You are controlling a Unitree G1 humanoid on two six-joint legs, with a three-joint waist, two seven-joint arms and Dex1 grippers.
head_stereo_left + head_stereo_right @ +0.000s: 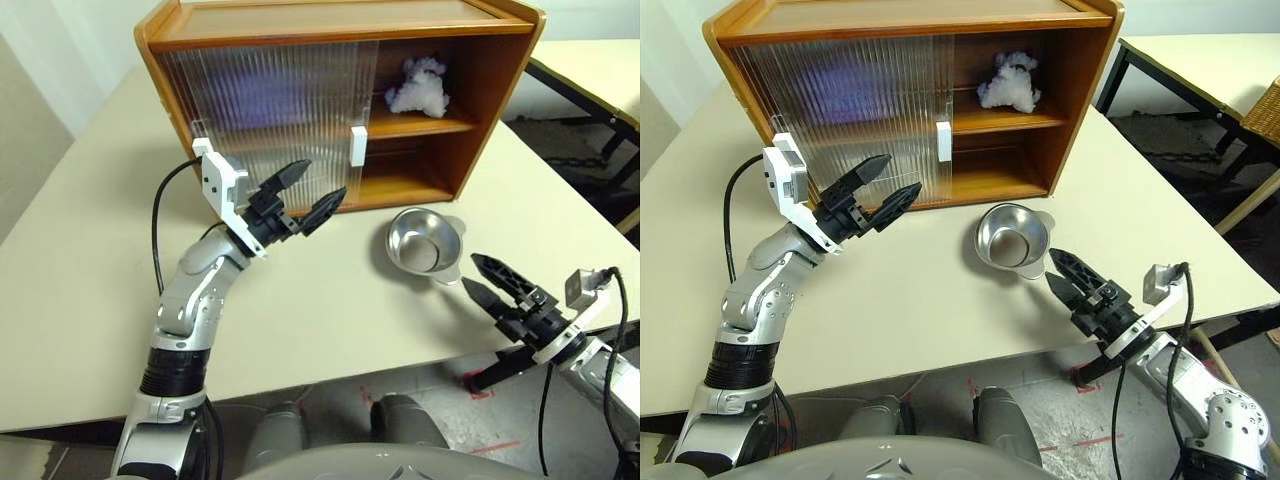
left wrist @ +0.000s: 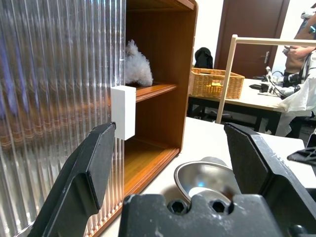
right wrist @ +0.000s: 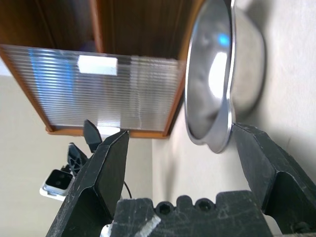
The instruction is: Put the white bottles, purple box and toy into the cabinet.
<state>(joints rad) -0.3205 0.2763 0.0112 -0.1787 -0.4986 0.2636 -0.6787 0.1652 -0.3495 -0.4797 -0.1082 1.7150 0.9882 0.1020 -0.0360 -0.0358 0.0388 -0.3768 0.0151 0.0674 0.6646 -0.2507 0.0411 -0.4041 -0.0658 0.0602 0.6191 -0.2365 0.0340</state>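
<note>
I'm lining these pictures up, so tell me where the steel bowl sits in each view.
Left eye: steel bowl right of centre, before the cabinet's open side.
Right eye: bowl centre.
Left wrist: bowl low, between the fingers.
Right wrist: bowl upper right, seen edge-on.
Shared landmark: the door's white handle, beside the opening.

Beside the cabinet (image 2: 168, 74), whose shelf carries the toy (image 2: 136, 66), a steel bowl (image 2: 207, 180) rests just ahead of the open right end effector's fingers (image 2: 81, 182).
</note>
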